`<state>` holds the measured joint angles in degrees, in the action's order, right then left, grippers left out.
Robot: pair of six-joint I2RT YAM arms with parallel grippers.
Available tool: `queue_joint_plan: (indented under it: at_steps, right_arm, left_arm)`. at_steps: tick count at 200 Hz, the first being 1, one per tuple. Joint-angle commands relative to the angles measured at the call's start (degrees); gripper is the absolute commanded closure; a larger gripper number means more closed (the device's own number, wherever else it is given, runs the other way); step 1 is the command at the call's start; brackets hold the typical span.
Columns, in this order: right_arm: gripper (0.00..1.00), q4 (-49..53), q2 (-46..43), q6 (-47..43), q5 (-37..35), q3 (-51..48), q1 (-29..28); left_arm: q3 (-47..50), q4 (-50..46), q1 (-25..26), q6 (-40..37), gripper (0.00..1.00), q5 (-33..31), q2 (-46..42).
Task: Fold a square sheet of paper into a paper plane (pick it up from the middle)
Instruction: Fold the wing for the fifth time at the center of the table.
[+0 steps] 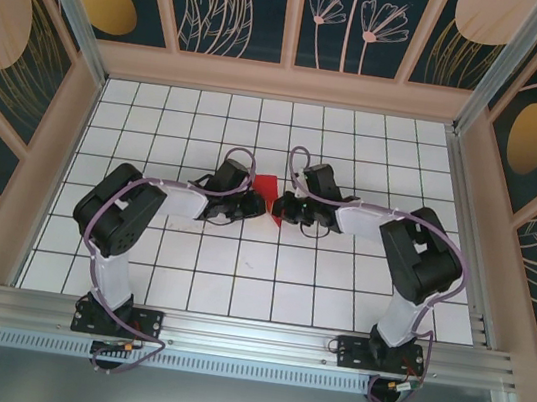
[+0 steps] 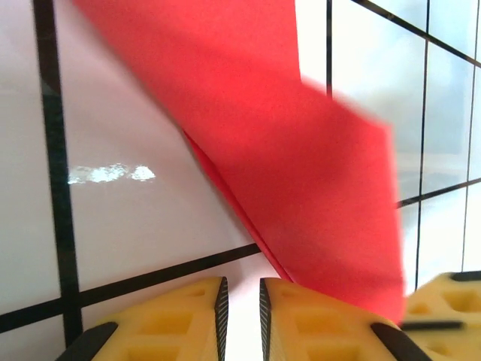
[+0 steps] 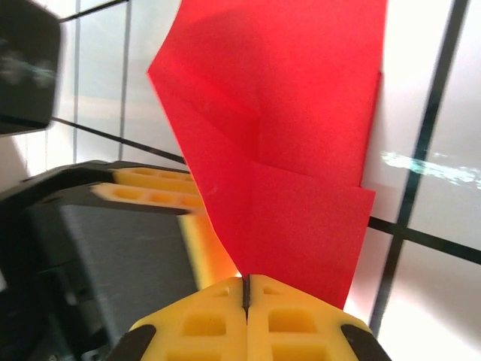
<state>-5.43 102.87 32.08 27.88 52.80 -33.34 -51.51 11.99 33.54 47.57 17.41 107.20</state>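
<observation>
The red sheet of paper (image 1: 264, 188), folded and creased, stands tilted off the white table between the two grippers at the table's middle. My right gripper (image 3: 246, 289) is shut on the paper's (image 3: 293, 150) lower edge, and the layered folds rise away from its yellow fingers. My left gripper (image 2: 240, 301) sits low over the table with its jaws a narrow gap apart and nothing between them. The paper (image 2: 301, 150) slants past that gripper's right finger. In the top view the left gripper (image 1: 248, 203) and the right gripper (image 1: 280, 206) almost meet with the paper between them.
The white table with black grid lines (image 1: 237, 277) is enclosed by beige frame walls (image 1: 67, 130) on three sides. An aluminium rail (image 1: 248, 338) carrying both arm bases runs along the near edge. The left gripper's yellow fingers (image 3: 146, 197) are close to the right wrist camera.
</observation>
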Motion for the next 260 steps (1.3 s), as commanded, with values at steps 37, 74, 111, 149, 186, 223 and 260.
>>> queue_joint_plan:
  at_steps: [37,74,111,149,186,223,260]
  right_arm:
    - [1.0,-6.65,1.28,3.52,6.36,-3.16,1.66]
    - [1.0,-15.97,1.45,8.4,13.92,-7.27,3.15]
    - [1.0,-23.18,2.64,13.5,17.27,-10.1,4.11]
    - [1.0,-26.82,3.71,16.59,18.11,-12.23,5.04]
    - [1.0,-27.18,3.99,17.14,17.83,-13.38,5.71]
    - [1.0,-25.5,4.72,16.13,17.59,-13.21,5.83]
    - [0.98,-23.18,4.9,14.63,17.19,-12.42,5.76]
  left_arm:
    - [6.26,0.34,-0.76,-0.26,0.74,-7.94,-7.89]
    - [8.62,8.8,-0.8,-0.21,0.72,-3.53,-10.95]
    - [8.98,16.94,-0.76,1.88,0.71,2.4,-9.4]
    - [6.75,17.75,-0.76,1.32,0.72,3.94,-4.94]
    - [4.5,16.32,-0.76,1.35,0.74,3.15,-1.55]
    - [2.61,14.4,-0.77,1.43,0.75,2.14,0.5]
    - [0.72,10.93,-0.76,1.25,0.75,1.05,1.99]
